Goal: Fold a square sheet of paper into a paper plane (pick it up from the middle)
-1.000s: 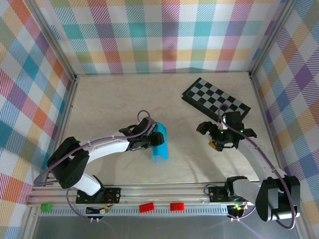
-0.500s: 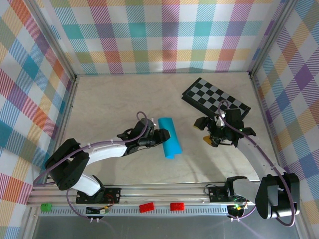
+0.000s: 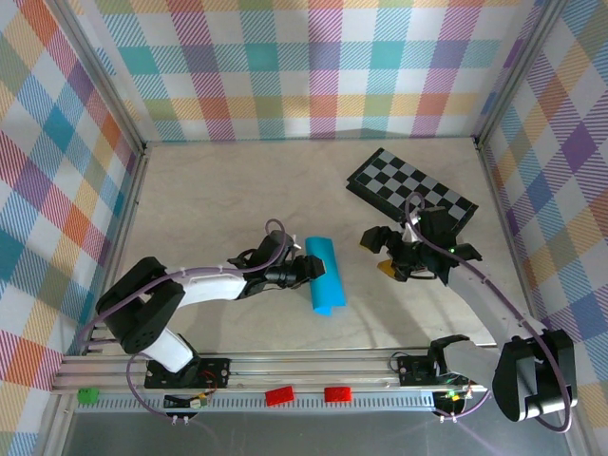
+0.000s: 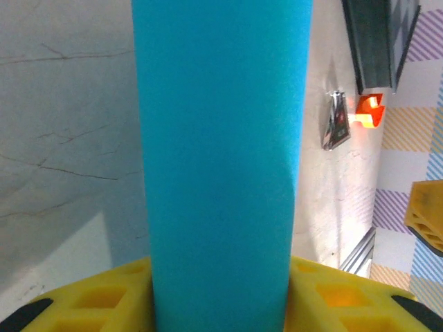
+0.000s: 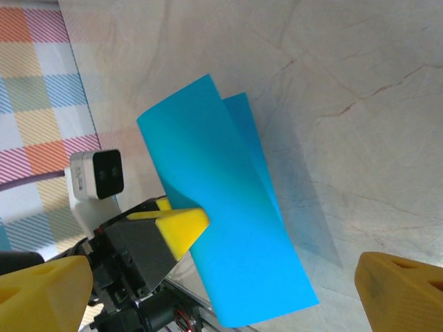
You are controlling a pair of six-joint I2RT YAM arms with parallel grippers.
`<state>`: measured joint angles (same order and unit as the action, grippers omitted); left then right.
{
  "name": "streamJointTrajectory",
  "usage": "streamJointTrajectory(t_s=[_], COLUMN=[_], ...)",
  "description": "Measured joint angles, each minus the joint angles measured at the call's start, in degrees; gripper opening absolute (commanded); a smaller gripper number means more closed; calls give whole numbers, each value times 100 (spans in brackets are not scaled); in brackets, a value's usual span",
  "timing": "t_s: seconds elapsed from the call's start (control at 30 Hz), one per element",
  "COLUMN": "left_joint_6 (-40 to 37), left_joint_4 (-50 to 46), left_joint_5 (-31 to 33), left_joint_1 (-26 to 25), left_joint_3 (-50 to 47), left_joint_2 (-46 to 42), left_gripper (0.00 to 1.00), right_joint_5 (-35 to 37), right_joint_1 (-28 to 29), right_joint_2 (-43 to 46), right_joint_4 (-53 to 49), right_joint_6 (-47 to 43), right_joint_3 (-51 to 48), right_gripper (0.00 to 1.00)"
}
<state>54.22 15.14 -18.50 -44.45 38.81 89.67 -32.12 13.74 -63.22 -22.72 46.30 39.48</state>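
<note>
curled paper point(image 3: 325, 285) in left jaws, right jaws spread

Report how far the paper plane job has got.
Done: the square sheet of paper is picked up and curled over into two loose layers, uncreased. In hand: the left gripper pinches it while the open right gripper faces it. Left: all the sharp creases; no pointed dart exists yet.
</note>
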Motion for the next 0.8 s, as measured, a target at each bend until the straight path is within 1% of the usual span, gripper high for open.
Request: streamJointTrajectory(t_s=[0.23, 0.4, 0.47, 0.57, 0.63, 0.7, 0.8], left_joint_6=[-236, -393, -468, -577, -614, -671, -763], left_joint_4=[-184, -236, -236, -291, -299, -317, -470], left_joint_5=[76, 236, 249, 249, 245, 227, 197], left_joint_1=[42, 42, 42, 42, 42, 42, 42], left_joint_3=[0, -55, -101, -116, -118, -116, -107], left_joint_2=[173, 28, -17, -15, -15, -17, -15], left_gripper=[43, 44, 44, 44, 44, 44, 44], right_joint_5=[238, 463, 358, 57, -33, 35, 586], right_joint_1=[61, 61, 61, 63, 109, 247, 555], right_joint_2=[-238, -756, -909, -1056, -1128, -1088, -669], right_joint_4=[-678, -1285, -1259, -1075, -946, -826, -629], right_joint_6=[-212, -258, -208, 0, 146, 267, 299], right_joint_3=[59, 627, 796, 820, 817, 807, 660], right_gripper=[92, 95, 92, 85, 84, 81, 81])
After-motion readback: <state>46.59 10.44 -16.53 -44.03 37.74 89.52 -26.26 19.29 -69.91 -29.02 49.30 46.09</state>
